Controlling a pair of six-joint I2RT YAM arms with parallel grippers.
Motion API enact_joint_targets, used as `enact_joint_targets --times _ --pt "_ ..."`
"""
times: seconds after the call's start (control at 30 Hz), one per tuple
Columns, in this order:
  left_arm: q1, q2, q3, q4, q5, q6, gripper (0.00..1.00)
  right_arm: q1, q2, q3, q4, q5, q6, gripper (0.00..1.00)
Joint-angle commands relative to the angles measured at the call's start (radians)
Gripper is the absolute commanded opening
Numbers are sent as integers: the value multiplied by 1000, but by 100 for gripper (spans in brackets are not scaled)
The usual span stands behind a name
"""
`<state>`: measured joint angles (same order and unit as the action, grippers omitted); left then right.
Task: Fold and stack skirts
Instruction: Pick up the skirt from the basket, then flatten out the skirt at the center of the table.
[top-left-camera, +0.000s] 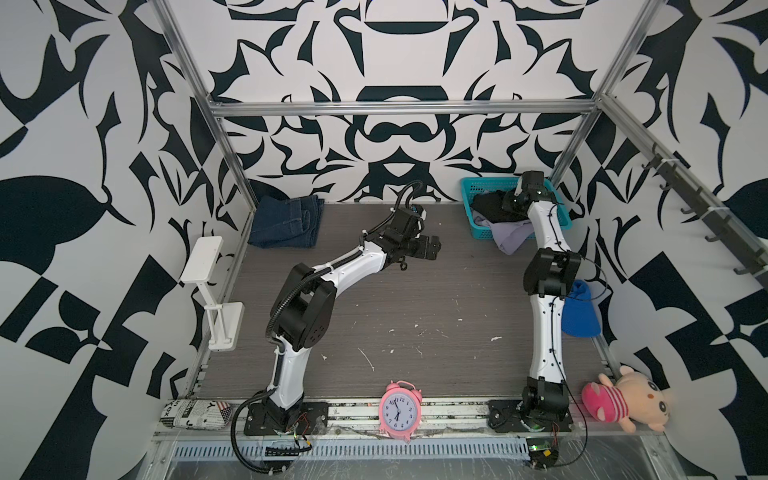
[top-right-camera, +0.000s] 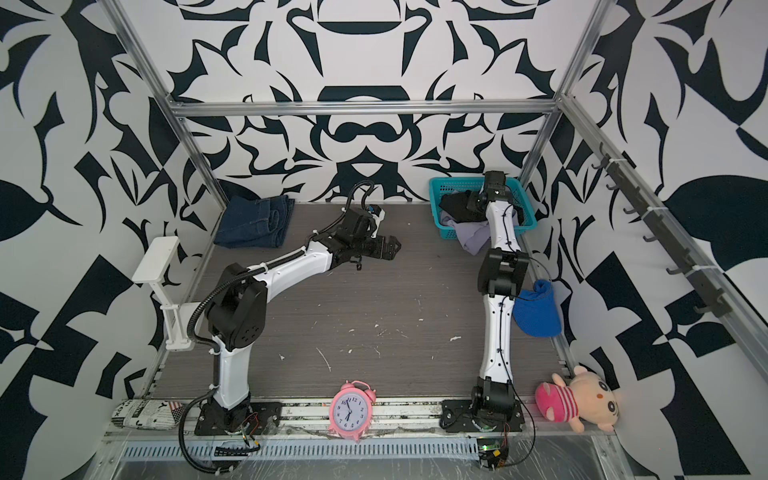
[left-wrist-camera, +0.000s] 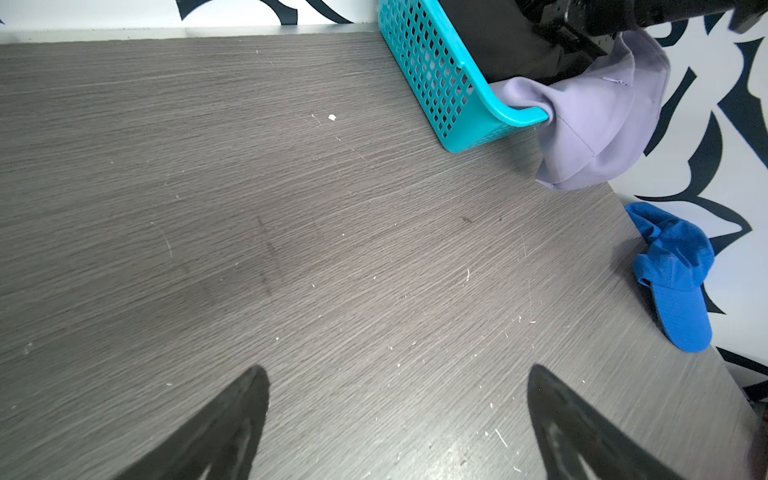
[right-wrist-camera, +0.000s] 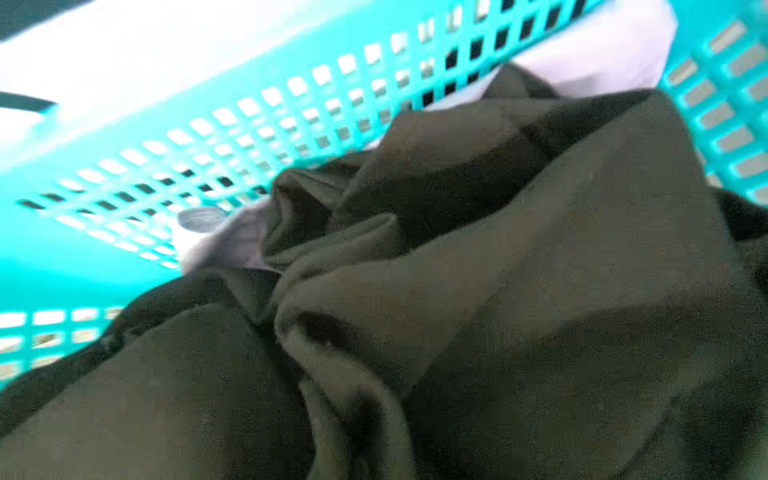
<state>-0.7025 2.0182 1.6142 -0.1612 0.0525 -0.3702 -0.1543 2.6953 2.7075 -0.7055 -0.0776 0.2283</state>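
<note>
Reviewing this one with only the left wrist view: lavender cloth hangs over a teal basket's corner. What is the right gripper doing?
Observer: The right gripper is down inside the basket, closed, apparently pinching the black skirt; cloth hides its fingertips.
Operator: Is any skirt out of the basket?
Observer: Yes, the denim skirt lies folded in the table's far left corner.
Operator: Anything else I can't see?
Observer: A pink alarm clock stands at the middle of the front edge.

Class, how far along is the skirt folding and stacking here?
Done: dark blue denim skirt folded at the far corner. In hand: right hand shut in the plain black skirt inside the teal plastic basket. Left: that and the light lavender skirt draped over its rim.
</note>
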Motion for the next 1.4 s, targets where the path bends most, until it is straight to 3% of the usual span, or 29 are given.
enact_joint_targets --times 0.0,0.33,0.77,0.9,1.07,1.23,1.37 --pt "-3 -50 7 -8 -12 -17 99 7 -180 31 61 -60 37 0" --pt "-14 -145 -55 42 -56 4 100 25 -428 37 71 -126 70 0" --pt "-14 -324 -217 180 -71 45 89 130 -684 33 2 -269 26 0" --pt "-14 -442 -366 328 -79 65 89 215 -803 -80 -5 -282 -23 0" --pt "-14 -564 -491 383 -87 120 89 302 -921 -266 54 -349 -34 0" --pt "-5 -722 -716 547 -180 131 89 342 -1073 -557 200 -429 -2 0" --pt "17 -826 -817 590 -49 140 95 362 -1203 -833 380 -464 48 0"
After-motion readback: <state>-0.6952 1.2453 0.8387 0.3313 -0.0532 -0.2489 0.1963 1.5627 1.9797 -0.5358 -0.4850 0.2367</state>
